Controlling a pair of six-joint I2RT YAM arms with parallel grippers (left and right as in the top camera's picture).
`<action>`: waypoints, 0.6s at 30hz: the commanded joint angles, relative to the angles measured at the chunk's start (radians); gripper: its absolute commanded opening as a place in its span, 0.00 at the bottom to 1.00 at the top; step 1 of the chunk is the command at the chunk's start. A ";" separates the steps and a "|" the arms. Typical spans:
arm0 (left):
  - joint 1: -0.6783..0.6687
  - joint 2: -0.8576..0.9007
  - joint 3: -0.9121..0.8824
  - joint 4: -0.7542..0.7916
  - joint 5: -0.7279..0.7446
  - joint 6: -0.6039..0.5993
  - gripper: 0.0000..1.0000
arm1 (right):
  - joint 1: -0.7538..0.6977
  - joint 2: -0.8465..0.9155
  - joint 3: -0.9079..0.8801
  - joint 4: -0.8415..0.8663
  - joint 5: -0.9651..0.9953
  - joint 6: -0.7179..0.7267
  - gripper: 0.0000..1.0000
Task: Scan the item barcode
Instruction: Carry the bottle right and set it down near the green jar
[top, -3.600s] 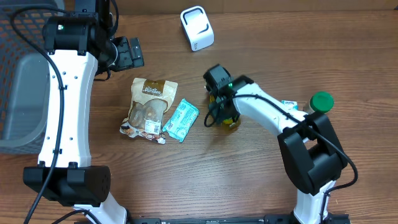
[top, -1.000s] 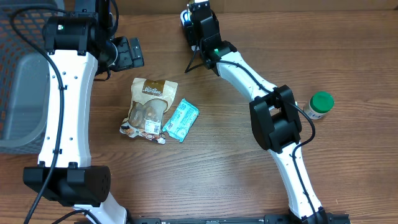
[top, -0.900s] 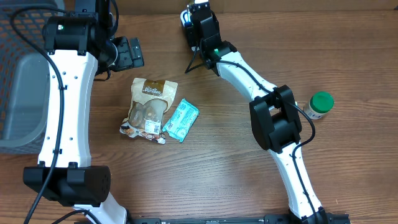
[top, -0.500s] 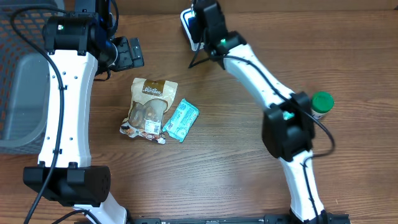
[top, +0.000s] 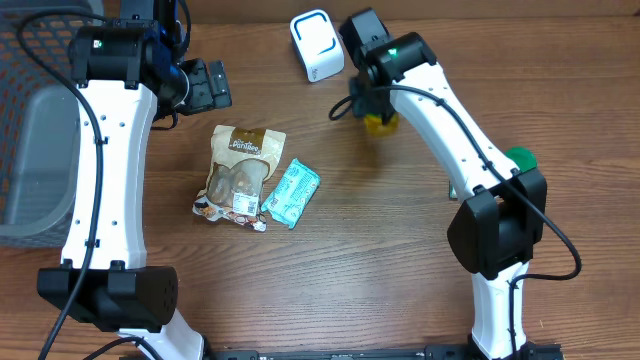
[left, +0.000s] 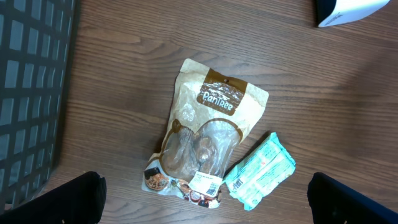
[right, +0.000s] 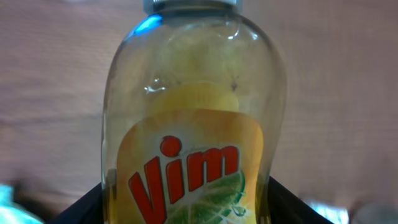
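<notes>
The right gripper (top: 370, 103) is gripping a clear bottle of yellow Vim dish liquid (right: 193, 124), its dark fingers (right: 81, 202) pressing on both sides of the lower body; the bottle is hanging or standing near the bench's far edge, just right of the white box-shaped barcode scanner (top: 317, 44) and apart from it; whether it is touching the wooden bench (top: 350, 270) I cannot tell; the left gripper (top: 212, 86) is hovering empty, jaws spread wide, near the far left corner beside the black mesh basket (top: 30, 60); a brown-and-clear snack pouch (top: 240, 175) and a teal wrapped packet (top: 292, 192) are lying just beside each other towards the bench's middle; a green-capped jar (top: 518, 160) is showing near the right edge.
</notes>
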 joint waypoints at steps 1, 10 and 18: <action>-0.006 0.002 0.015 0.004 0.005 0.011 0.99 | -0.025 -0.005 -0.067 -0.027 0.005 0.070 0.38; -0.006 0.002 0.015 0.004 0.005 0.011 1.00 | -0.074 -0.005 -0.270 -0.027 0.006 0.074 0.41; -0.006 0.002 0.015 0.004 0.005 0.011 1.00 | -0.114 -0.005 -0.377 -0.011 0.006 0.074 0.41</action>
